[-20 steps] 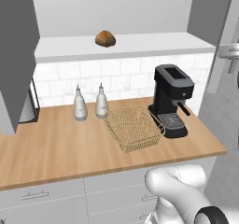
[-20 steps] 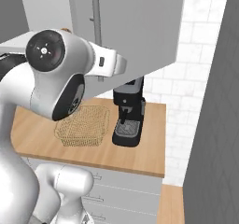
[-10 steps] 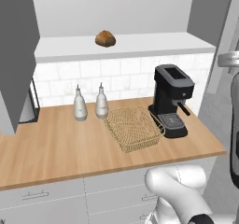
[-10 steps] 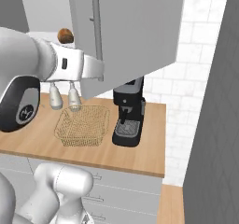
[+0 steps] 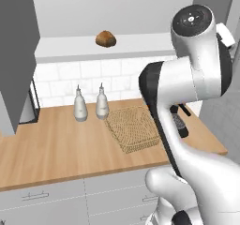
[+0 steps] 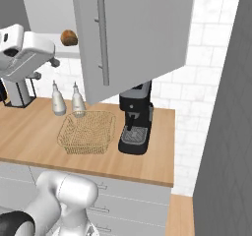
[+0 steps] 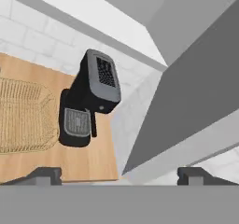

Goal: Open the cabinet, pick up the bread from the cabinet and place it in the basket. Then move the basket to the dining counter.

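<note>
The bread (image 5: 106,39) (image 6: 69,37), a small brown loaf, lies on the pale shelf of the open cabinet (image 5: 117,46). The cabinet's right door (image 6: 133,33) (image 7: 196,92) stands swung out over the coffee machine. Below, the tan wicker basket (image 5: 133,128) (image 6: 86,132) (image 7: 23,115) sits empty on the wood counter. My gripper (image 7: 120,176) is open and holds nothing; it looks down from beside the open door onto the coffee machine, well to the right of the bread. The dining counter is out of view.
A black coffee machine (image 6: 135,119) (image 7: 93,97) stands right of the basket. Two white bottles (image 5: 80,106) (image 5: 101,103) stand behind the basket by the tiled wall. The left cabinet door (image 5: 16,55) hangs open. My arm (image 5: 187,78) crosses in front of the counter's right end.
The arm has swung away from the right door's edge and now rises through the left base view. The gripper has gone from nearly shut to open. The bread and basket have not moved.
</note>
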